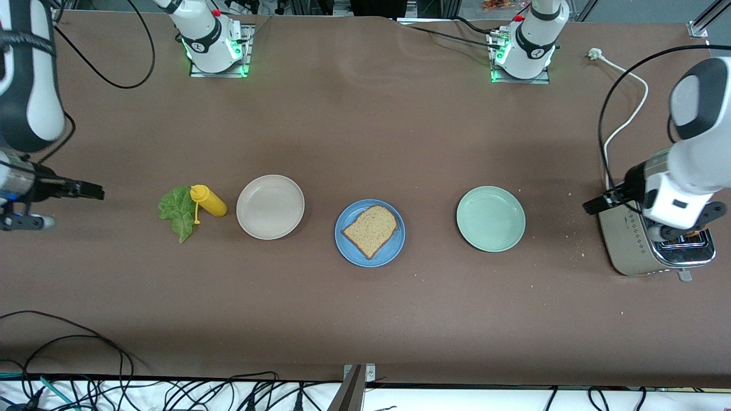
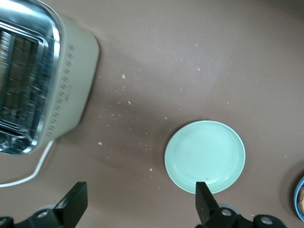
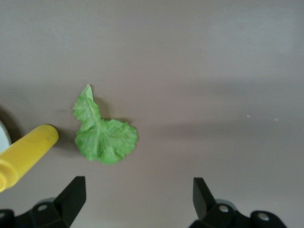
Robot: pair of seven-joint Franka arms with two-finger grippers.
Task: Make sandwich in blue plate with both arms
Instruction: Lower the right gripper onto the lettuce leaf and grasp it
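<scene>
The blue plate sits mid-table with one slice of brown toast lying on it; its rim also shows in the left wrist view. A green lettuce leaf lies flat on the table toward the right arm's end. My right gripper hangs open and empty above bare table beside the leaf. The left gripper is open too, holding nothing, up over the toaster at the left arm's end.
A yellow squeeze bottle lies next to the lettuce. A beige plate and a pale green plate flank the blue one. The toaster has a white cord; crumbs lie around it.
</scene>
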